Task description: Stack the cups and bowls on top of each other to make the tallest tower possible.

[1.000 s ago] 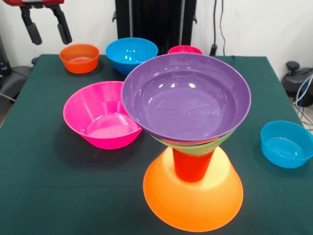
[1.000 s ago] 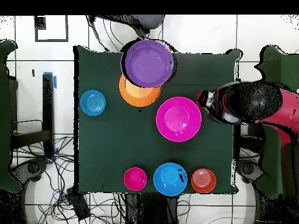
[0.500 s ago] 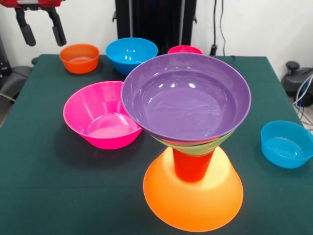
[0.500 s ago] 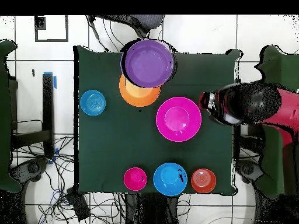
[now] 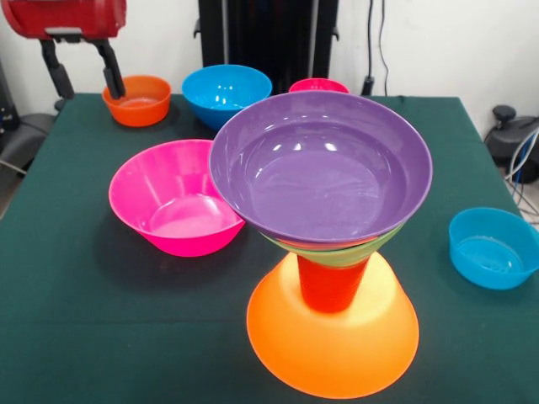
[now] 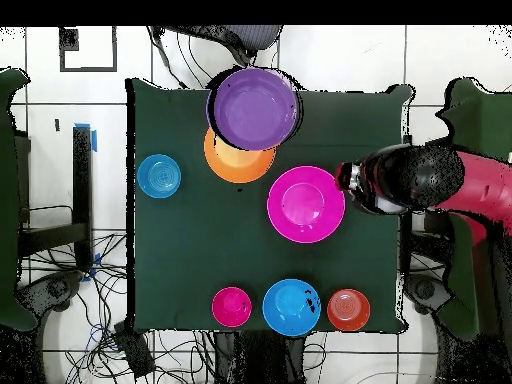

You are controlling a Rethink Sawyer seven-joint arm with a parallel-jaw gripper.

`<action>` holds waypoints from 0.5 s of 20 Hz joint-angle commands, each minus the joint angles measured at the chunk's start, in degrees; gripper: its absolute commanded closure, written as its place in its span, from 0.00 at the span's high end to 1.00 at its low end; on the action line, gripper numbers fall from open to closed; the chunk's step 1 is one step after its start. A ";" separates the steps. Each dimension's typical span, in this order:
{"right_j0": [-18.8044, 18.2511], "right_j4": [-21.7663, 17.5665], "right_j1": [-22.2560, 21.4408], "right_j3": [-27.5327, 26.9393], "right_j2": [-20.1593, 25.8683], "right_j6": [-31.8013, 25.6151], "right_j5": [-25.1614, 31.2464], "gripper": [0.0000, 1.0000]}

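My claw point(image 5: 84, 69) hangs open and empty above the left side of the table point(image 5: 76, 337), beside the big pink bowl, fingers apart, holding nothing. Well behind it, at the far left corner, sits the small orange bowl point(image 5: 136, 99), rim up. Further right along the back edge stand a blue bowl point(image 5: 226, 93) and a small pink bowl point(image 5: 318, 85), which is mostly hidden. In front of me and to the right lies the big pink bowl point(image 5: 175, 198), also rim up and loose.

Well to the right and nearest the camera stands the tower point(image 5: 330, 244): a large orange bowl point(image 5: 333, 337) turned rim down for a broad footing, the orange-red cup point(image 5: 330, 282) on it, then a green bowl point(image 5: 341, 252) and the purple bowl point(image 5: 320, 164) nested rim up. Far right sits a small blue bowl point(image 5: 493, 247).

I see no labels or writing.
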 commanded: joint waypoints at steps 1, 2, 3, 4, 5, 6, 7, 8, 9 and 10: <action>0.94 -3.88 3.17 4.84 3.53 -14.16 -1.93 1.00; 0.95 -3.97 3.23 5.20 4.09 -15.06 -1.59 1.00; 1.00 -4.12 3.54 5.17 4.37 -15.40 -1.51 1.00; 1.16 -4.93 4.42 4.87 4.69 -17.48 -0.17 1.00; 1.26 -5.55 5.06 4.66 4.79 -18.56 0.49 1.00; 0.99 -6.40 6.15 4.75 5.21 -20.74 0.98 1.00; 0.75 -7.15 6.67 4.96 5.51 -22.60 1.72 1.00; 0.51 -7.90 7.20 5.18 5.81 -24.45 2.46 1.00; 0.08 -8.32 7.54 5.58 6.31 -25.80 2.55 1.00; -1.28 -8.93 8.16 6.93 7.92 -29.28 1.68 1.00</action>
